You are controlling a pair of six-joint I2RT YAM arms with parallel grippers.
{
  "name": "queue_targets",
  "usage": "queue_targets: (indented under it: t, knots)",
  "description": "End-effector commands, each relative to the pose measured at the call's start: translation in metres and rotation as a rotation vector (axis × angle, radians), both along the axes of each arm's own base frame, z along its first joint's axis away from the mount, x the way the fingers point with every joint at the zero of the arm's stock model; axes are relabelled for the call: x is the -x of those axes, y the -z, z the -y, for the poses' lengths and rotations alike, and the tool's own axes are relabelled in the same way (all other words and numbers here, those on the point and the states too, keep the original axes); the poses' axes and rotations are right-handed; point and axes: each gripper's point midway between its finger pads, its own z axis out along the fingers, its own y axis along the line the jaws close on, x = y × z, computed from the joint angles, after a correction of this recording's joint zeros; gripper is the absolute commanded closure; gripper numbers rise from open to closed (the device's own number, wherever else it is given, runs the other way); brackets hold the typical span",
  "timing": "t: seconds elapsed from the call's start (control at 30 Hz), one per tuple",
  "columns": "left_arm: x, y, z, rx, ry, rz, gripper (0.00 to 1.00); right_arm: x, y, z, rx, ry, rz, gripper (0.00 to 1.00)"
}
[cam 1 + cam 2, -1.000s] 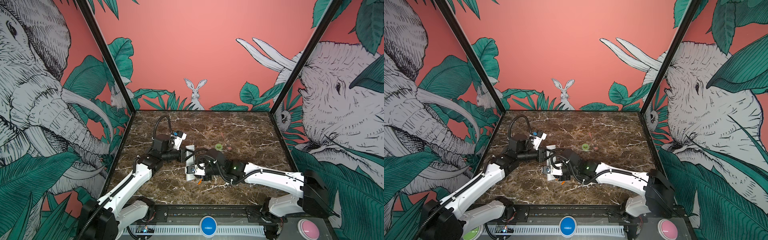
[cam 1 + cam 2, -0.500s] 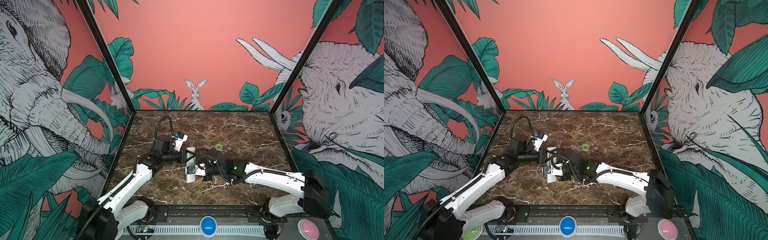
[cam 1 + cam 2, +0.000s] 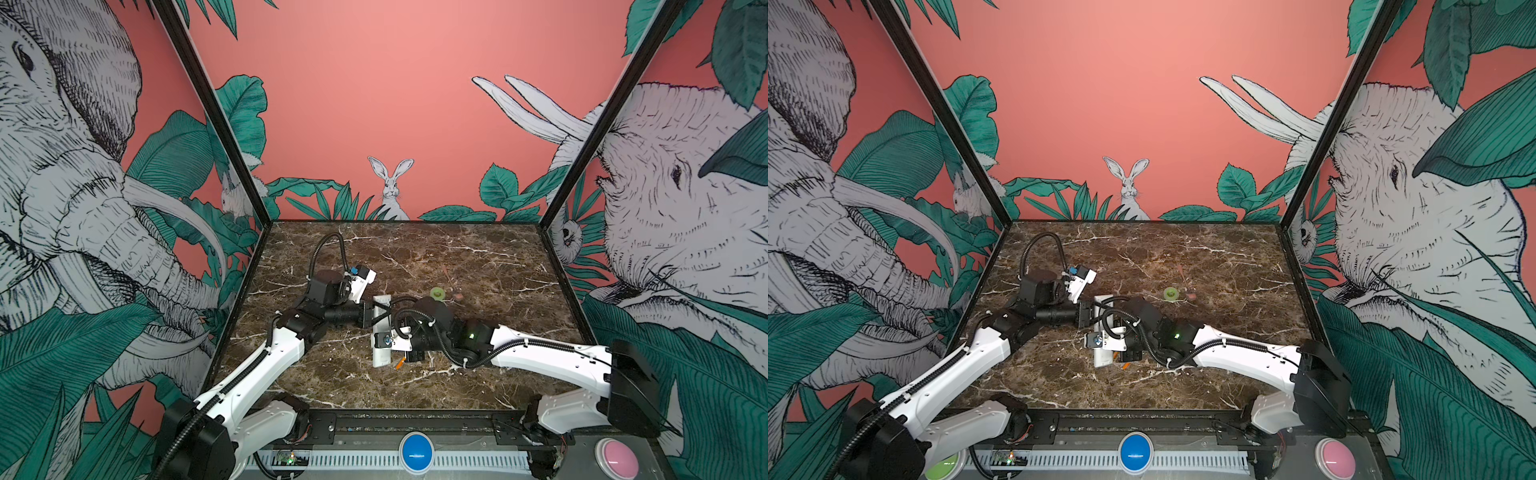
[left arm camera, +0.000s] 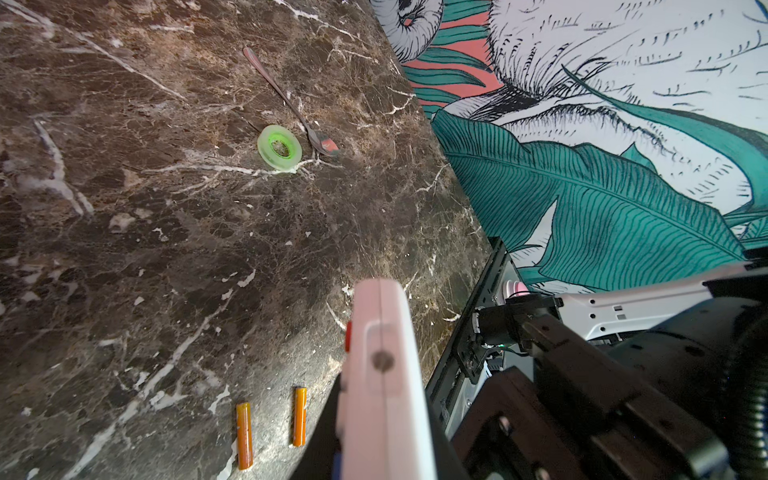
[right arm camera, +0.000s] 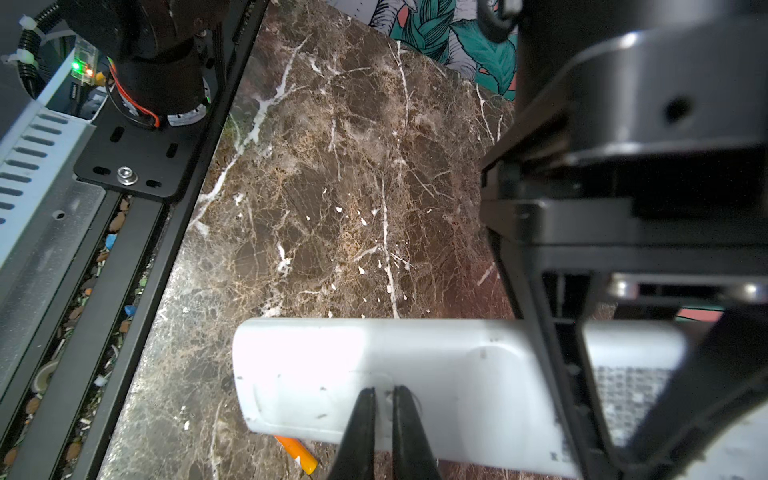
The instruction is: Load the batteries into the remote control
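Near the centre of the marble worktop (image 3: 340, 382), the left gripper (image 3: 381, 314), coming in from nine o'clock, clamps the white remote control (image 3: 381, 358) across its width. In both top views the remote's long axis runs twelve to six o'clock, with its plain back turned up; whether it is clear of the worktop cannot be told. The right gripper (image 5: 385, 432), set at three o'clock of the remote, has its jaws closed. Its two black fingertips (image 5: 365, 428) are nearly together and rest on the back panel near the six o'clock end. Both orange batteries (image 4: 299, 416) lie loose on the worktop, side by side and slightly apart, at about three o'clock from that end. A green roll (image 3: 437, 294) sits at two o'clock from the remote, a spoon (image 4: 291, 104) just beside it.
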Motion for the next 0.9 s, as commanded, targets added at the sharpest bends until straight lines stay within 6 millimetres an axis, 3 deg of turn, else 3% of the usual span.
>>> queue_targets:
  t: [0.0, 0.33, 0.57, 0.87]
  knots:
    - [-0.0122, -0.0394, 0.0023, 0.069, -0.018, 0.140, 1.00, 0.0286, 0.0209, 0.0127, 0.075, -0.084, -0.088, 0.91]
    - [-0.0121, -0.0379, 0.0013, 0.066, -0.021, 0.137, 1.00, 0.0296, 0.0195, 0.0138, 0.072, -0.086, -0.088, 0.93]
    - [-0.0121, -0.0385, 0.0017, 0.068, -0.019, 0.137, 1.00, 0.0262, 0.0174, 0.0134, 0.060, -0.071, -0.073, 0.83]
    - [-0.0119, -0.0377, 0.0021, 0.071, -0.018, 0.135, 1.00, 0.0259, 0.0138, 0.0138, 0.043, -0.068, -0.063, 0.80]
